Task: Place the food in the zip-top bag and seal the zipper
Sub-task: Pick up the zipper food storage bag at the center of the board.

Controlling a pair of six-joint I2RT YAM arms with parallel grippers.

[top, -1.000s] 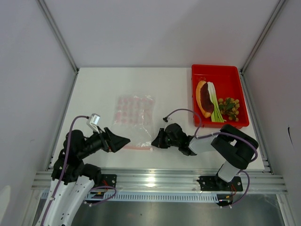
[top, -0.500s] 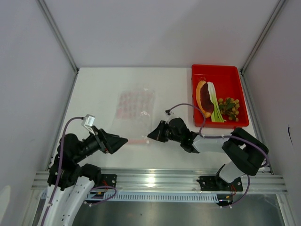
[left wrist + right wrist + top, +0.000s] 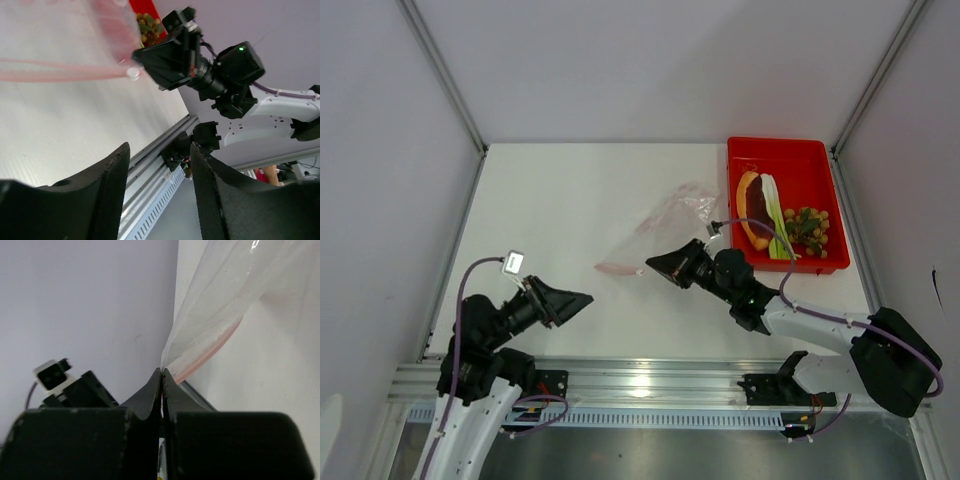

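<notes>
Two arms work over one white table (image 3: 550,190). There is one clear zip-top bag (image 3: 668,222), one red tray (image 3: 775,143) and three pieces of food, all lying in the tray: one orange-skinned dark-red wedge (image 3: 753,210) along its left side, one white-and-green leek-like stalk (image 3: 775,225) just beside it, and one bunch of yellow-green grapes (image 3: 808,228) to the right of the stalk.

The right gripper (image 3: 652,266) has its jaws pressed together on a corner of the bag at the zipper end. The one white slider tab (image 3: 132,73) sits right at its tips. The pink-red zipper (image 3: 617,268) runs leftward from there, and the crumpled body of the bag stretches away toward the tray's left wall. Whether it touches that wall cannot be told.

The left gripper (image 3: 582,297) is close to the left end of the bag, pointing at it. Its jaws are spread, with nothing between them.

Plain pale walls (image 3: 650,70) enclose the table on three sides, with two slanting metal posts (image 3: 445,75) at the back corners. One aluminium rail (image 3: 650,380) runs along the near edge, where both arm bases are bolted.
</notes>
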